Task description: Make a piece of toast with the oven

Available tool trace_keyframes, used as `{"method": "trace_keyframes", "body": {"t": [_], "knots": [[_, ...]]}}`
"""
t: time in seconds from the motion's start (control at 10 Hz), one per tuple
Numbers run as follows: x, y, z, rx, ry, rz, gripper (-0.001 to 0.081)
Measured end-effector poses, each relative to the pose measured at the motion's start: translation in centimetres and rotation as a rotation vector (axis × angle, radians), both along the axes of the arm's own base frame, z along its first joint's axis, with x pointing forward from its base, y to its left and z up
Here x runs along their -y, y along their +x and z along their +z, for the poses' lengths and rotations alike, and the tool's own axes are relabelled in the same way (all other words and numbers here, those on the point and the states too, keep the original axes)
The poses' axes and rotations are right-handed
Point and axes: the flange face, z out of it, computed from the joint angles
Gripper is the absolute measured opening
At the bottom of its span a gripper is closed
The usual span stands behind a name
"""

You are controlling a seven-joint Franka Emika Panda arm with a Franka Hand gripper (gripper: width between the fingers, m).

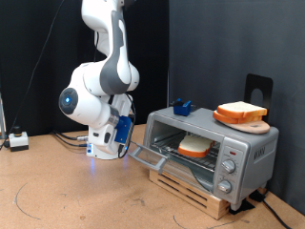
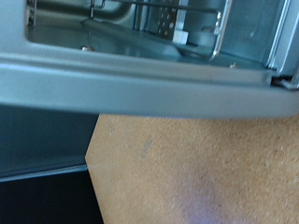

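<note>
The silver oven stands on a wooden pallet at the exterior view's right, its glass door folded down open. The piece of toast lies inside on the wire rack. My gripper hangs low just to the left of the open door's outer edge, with nothing seen between its fingers. In the wrist view a grey band of the oven crosses the picture, with the rack and inner cavity behind it. The fingers do not show there.
A twin bread slice rests on a round wooden board on the oven's top, beside a small blue object. A white box with cables sits at the far left. The brown tabletop lies below.
</note>
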Motion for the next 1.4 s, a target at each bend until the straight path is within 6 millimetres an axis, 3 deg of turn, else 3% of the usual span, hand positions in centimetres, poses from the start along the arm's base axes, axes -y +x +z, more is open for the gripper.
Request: {"method": "trace_keyframes", "body": {"t": [0.3, 0.8, 1.1, 1.4], "knots": [[-0.6, 0.0, 0.4, 0.014, 0.031, 0.015, 0.081], [-4.2, -0.8, 1.5, 0.006, 0.089, 0.118, 0.081], [-7.4, -0.2, 0.5, 0.011, 0.022, 0.13, 0.081], [-8.0, 0.4, 0.6, 0.025, 0.015, 0.133, 0.081]]}}
